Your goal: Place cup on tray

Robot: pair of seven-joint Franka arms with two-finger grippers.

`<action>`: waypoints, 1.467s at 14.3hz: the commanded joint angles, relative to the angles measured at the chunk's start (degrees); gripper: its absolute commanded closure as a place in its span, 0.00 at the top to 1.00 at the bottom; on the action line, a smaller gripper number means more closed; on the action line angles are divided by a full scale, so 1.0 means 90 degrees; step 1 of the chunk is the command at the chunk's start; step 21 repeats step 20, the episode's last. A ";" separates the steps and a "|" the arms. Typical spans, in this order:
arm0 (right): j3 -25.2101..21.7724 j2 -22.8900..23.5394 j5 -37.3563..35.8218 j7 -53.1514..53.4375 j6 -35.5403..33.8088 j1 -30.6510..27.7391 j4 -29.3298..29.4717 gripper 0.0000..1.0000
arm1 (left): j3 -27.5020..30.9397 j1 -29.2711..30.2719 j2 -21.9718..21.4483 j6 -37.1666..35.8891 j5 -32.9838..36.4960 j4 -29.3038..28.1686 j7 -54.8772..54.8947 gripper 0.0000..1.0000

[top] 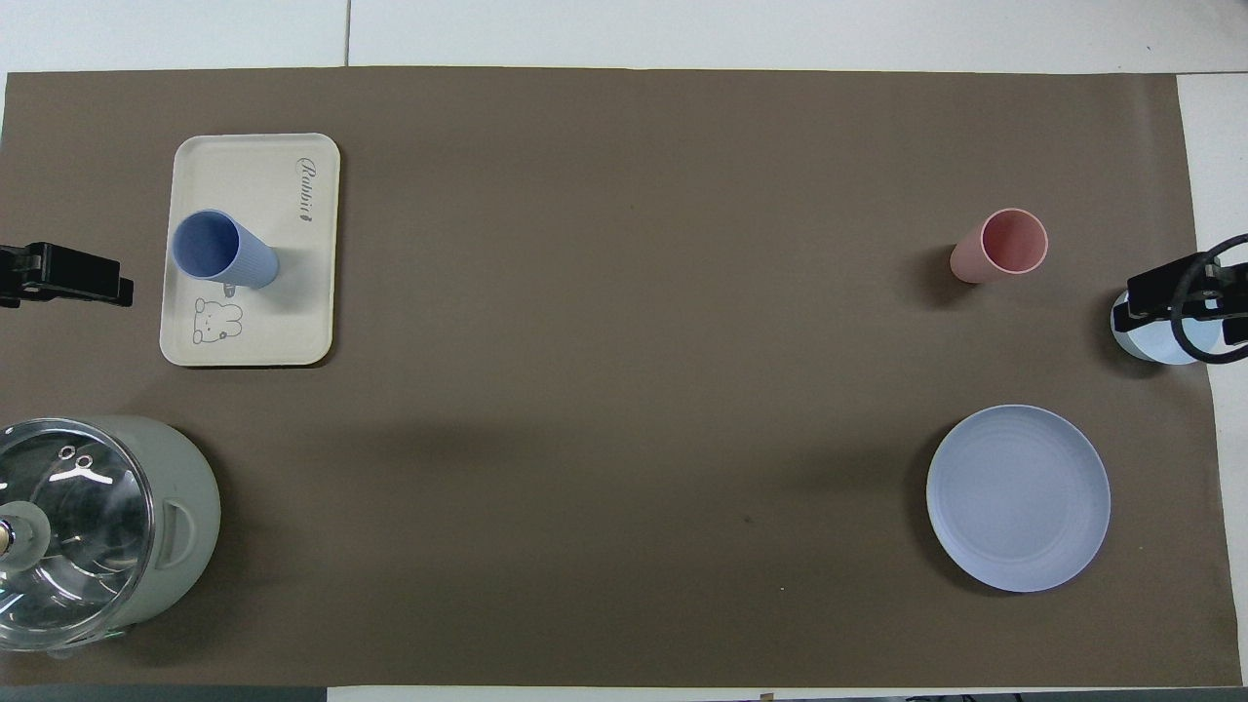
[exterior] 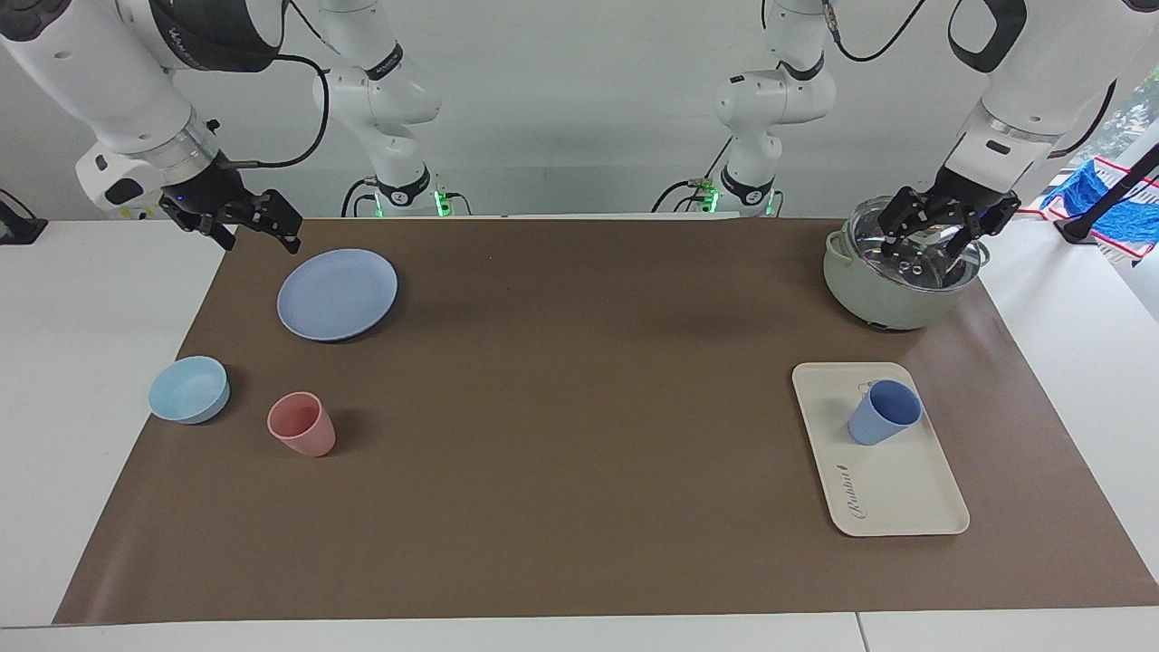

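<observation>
The medium-blue cup [exterior: 883, 413] stands upright on the cream-white tray [exterior: 905, 493] at the left arm's end of the table, on the half of the tray nearer the robots. In the overhead view the cup [top: 219, 250] is beside the tray's [top: 297, 322] rabbit drawing. My left gripper [exterior: 943, 235] is open and empty, up in the air near the tray, apart from the cup; its tip shows at the overhead view's edge [top: 73, 275]. My right gripper [exterior: 249, 228] is open and empty, raised over the mat's edge by the light-blue bowl.
A grey-green pot with a glass lid [exterior: 892, 290] stands nearer to the robots than the tray. At the right arm's end are a round blue plate [exterior: 337, 294], a light-blue bowl [exterior: 188, 389] and a pink cup [exterior: 302, 424]. A brown mat [exterior: 579, 407] covers the table.
</observation>
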 commanded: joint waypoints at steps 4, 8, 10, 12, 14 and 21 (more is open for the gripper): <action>0.0273 0.0043 -0.0513 -0.0447 0.0197 -0.0026 0.0210 1.00 | -0.0005 -0.0019 -0.0211 0.0163 -0.0017 -0.0261 -0.0060 1.00; 0.0302 0.0073 -0.0466 -0.0398 0.0442 -0.0016 0.0387 1.00 | -0.0005 -0.0019 -0.0211 0.0143 -0.0017 -0.0261 -0.0050 1.00; 0.0293 0.0073 -0.0465 -0.0388 0.0452 -0.0016 0.0387 1.00 | -0.0005 -0.0019 -0.0211 0.0104 -0.0017 -0.0261 -0.0050 1.00; 0.0303 0.0073 -0.0475 -0.0398 0.0433 -0.0016 0.0387 1.00 | -0.0005 -0.0019 -0.0211 0.0104 -0.0017 -0.0261 -0.0060 1.00; 0.0303 0.0073 -0.0475 -0.0408 0.0433 -0.0016 0.0387 1.00 | -0.0005 -0.0019 -0.0211 0.0104 -0.0017 -0.0261 -0.0060 1.00; 0.0293 0.0073 -0.0475 -0.0408 0.0442 -0.0016 0.0387 1.00 | -0.0015 -0.0019 -0.0211 0.0104 -0.0017 -0.0261 -0.0060 1.00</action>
